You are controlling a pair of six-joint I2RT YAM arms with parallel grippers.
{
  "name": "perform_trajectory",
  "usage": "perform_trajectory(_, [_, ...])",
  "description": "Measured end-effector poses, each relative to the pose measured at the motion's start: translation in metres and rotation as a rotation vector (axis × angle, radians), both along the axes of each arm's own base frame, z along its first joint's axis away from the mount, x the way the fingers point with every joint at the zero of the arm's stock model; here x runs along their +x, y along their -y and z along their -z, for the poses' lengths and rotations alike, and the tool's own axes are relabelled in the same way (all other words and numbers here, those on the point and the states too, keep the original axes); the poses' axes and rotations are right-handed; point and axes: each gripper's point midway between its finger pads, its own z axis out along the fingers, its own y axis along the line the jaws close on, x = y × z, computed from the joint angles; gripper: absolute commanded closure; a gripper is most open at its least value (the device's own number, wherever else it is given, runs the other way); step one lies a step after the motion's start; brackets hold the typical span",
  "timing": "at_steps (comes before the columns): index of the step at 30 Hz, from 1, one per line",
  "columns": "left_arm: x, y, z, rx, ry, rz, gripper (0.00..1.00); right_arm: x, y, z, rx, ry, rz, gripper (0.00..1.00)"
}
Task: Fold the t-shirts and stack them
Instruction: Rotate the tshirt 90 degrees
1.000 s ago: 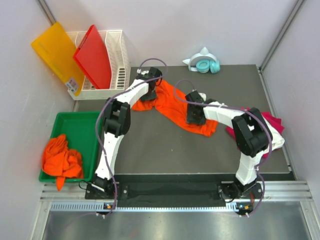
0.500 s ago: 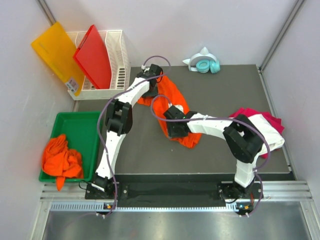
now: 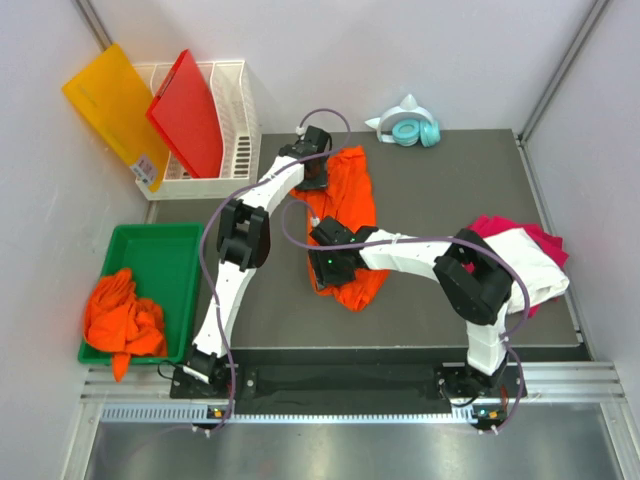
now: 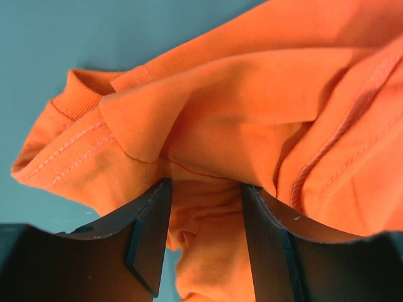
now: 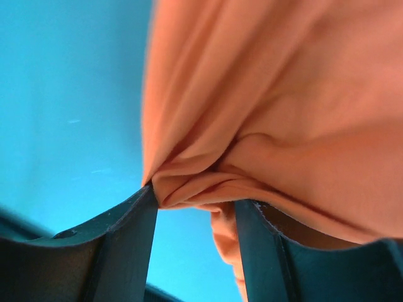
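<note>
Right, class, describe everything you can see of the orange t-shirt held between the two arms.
The orange t-shirt is soft cloth with a ribbed collar and double-stitched seams. It lies crumpled in a long band on the dark table, its far end pinched in the left arm's jaws, its near end bunched in the right arm's jaws.

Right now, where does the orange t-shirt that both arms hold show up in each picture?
Top external: the orange t-shirt lies mid-table, running between the two arms.
Left wrist: the shirt fills most of the picture, bunched between the left jaws.
Right wrist: it fills the upper right, a fold pinched in the right jaws.
Shared landmark: the table, bluish upper left and left.
</note>
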Motion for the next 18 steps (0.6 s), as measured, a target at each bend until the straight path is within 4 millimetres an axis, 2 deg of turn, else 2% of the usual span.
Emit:
perform_trajectory(5, [0.000, 0.017, 0.000, -0.015, 0.017, 0.061, 0.47, -0.013, -0.031, -0.003, 0.094, -0.058, -0.091, 0.49])
perform_trajectory(9, [0.000, 0.022, -0.001, -0.024, 0.018, 0.083, 0.46, -0.019, -0.042, -0.006, 0.122, -0.074, -0.128, 0.48])
perform_trajectory(14, [-0.004, 0.016, -0.004, -0.019, 0.044, 0.043, 0.37, -0.011, -0.030, -0.015, 0.098, -0.029, -0.102, 0.43])
perform_trajectory(16, [-0.017, 0.008, -0.005, -0.030, 0.040, 0.011, 0.34, -0.005, -0.011, -0.029, 0.091, 0.003, -0.067, 0.42])
perform_trajectory(18, [-0.036, -0.005, -0.008, -0.041, 0.010, -0.023, 0.32, 0.010, 0.013, -0.055, 0.097, 0.059, -0.008, 0.40])
